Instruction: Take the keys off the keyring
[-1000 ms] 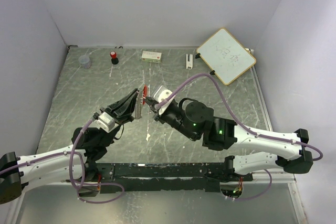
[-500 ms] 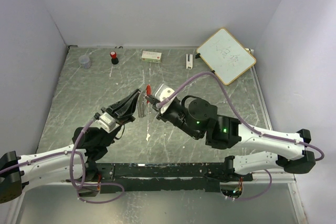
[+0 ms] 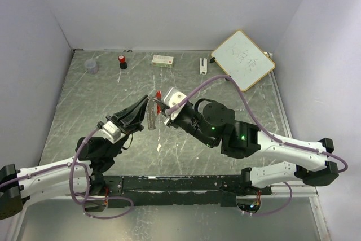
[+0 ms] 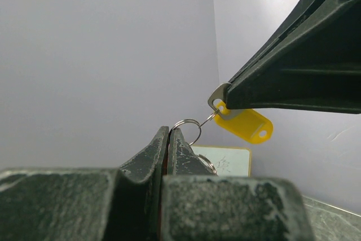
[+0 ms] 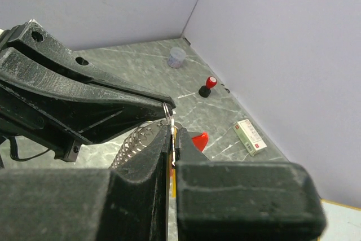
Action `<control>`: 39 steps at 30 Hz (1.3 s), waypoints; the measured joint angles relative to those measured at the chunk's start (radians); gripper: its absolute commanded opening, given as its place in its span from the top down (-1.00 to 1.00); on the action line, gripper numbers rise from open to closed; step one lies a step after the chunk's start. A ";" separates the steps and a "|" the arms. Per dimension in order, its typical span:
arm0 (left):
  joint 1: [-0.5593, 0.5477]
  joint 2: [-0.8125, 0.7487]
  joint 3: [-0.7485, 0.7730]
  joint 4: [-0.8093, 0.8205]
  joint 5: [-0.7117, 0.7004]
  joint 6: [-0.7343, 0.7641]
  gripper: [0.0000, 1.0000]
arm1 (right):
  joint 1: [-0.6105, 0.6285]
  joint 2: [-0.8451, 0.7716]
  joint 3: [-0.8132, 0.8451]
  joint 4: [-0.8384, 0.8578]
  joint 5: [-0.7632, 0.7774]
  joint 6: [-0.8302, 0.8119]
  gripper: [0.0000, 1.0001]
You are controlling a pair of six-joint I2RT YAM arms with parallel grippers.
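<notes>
The keyring is thin, bright metal wire with a polished shine, and the yellow key has a smooth, glossy plastic head with a duller grey metal tab at one end. The left gripper and the right gripper are matt black plastic with a faintly grainy skin. The worktop looks like grey marbled stone or laminate, slightly shiny and scuffed with pale scratches; the red key is smooth plastic, and the coil is silvery metal.
</notes>
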 measured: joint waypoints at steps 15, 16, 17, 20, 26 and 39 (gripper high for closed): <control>0.001 0.019 0.010 -0.039 0.030 -0.040 0.87 | 0.008 0.012 0.013 0.005 0.071 -0.095 1.00; 0.001 0.021 0.011 -0.043 0.035 -0.043 0.86 | 0.008 0.013 0.013 0.008 0.075 -0.102 1.00; 0.002 0.024 0.014 -0.047 0.042 -0.047 0.86 | 0.009 0.014 0.013 0.013 0.079 -0.109 1.00; 0.005 0.034 0.024 -0.058 0.062 -0.060 0.86 | 0.010 0.019 0.013 0.038 0.094 -0.130 1.00; 0.007 0.067 0.040 -0.076 0.082 -0.075 0.86 | 0.011 0.029 0.019 0.066 0.116 -0.152 1.00; 0.011 0.098 0.038 -0.127 0.077 -0.090 0.82 | 0.011 0.025 0.034 0.121 0.109 -0.165 1.00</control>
